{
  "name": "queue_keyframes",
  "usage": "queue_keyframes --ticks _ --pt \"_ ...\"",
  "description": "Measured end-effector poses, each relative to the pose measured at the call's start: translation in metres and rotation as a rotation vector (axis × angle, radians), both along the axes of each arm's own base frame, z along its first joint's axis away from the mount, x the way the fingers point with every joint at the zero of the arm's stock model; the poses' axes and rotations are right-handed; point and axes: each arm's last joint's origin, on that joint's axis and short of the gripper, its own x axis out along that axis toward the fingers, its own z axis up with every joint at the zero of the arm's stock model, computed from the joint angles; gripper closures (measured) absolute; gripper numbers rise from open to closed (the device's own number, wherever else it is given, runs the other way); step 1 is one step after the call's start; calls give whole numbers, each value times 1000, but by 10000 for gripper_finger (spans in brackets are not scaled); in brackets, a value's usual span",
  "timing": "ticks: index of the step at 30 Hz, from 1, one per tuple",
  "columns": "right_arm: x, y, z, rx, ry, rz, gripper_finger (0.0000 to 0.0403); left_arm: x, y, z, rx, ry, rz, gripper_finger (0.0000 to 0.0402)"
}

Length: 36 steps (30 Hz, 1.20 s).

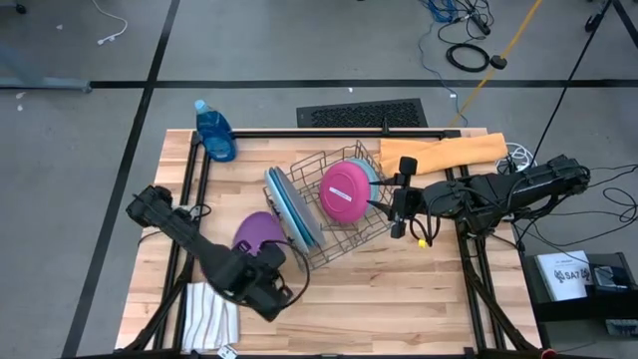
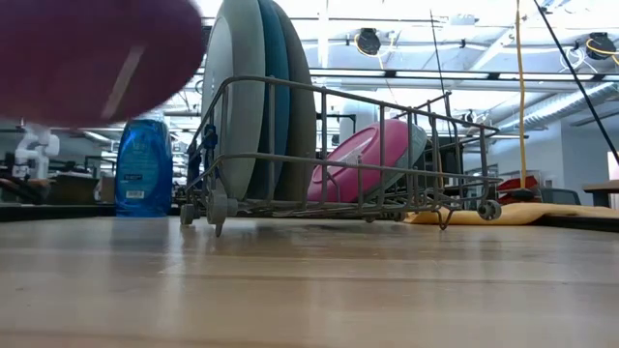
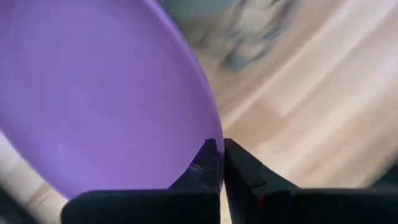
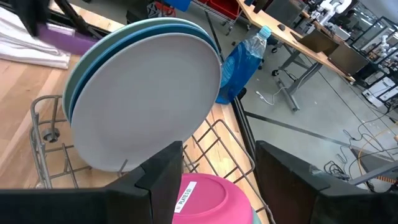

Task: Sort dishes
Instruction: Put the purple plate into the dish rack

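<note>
Left claw (image 3: pixel 221 163), purple plate (image 3: pixel 93 93) tilted

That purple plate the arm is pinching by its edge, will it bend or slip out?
The purple plate looks like thin, smooth plastic, so it is probably light and fairly stiff. The left tool grips only its rim, so the plate could swing or slide if moved quickly. Its glossy surface suggests it is somewhat slippery.

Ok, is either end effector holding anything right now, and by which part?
Left end effector pinches the flat round purple plastic plate by its rim. Right end effector is open, holding nothing.
</note>
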Motion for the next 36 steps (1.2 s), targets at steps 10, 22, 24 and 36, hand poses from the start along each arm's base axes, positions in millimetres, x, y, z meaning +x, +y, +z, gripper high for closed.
queue_keyframes --ticks 10,22,24,36 --pt "-1 0 -2 -14 21 3 207 -36 -29 138 114 -625 -213 401" --pt "-19 -5 11 5 -34 -1 207 4 -25 240 908 -1087 -387 401" --pt "-25 -6 16 29 -65 20 207 28 -21 236 953 -1171 -442 402" --pt "-58 -5 31 109 -586 399 207 82 -10 230 1132 -1646 -646 402"
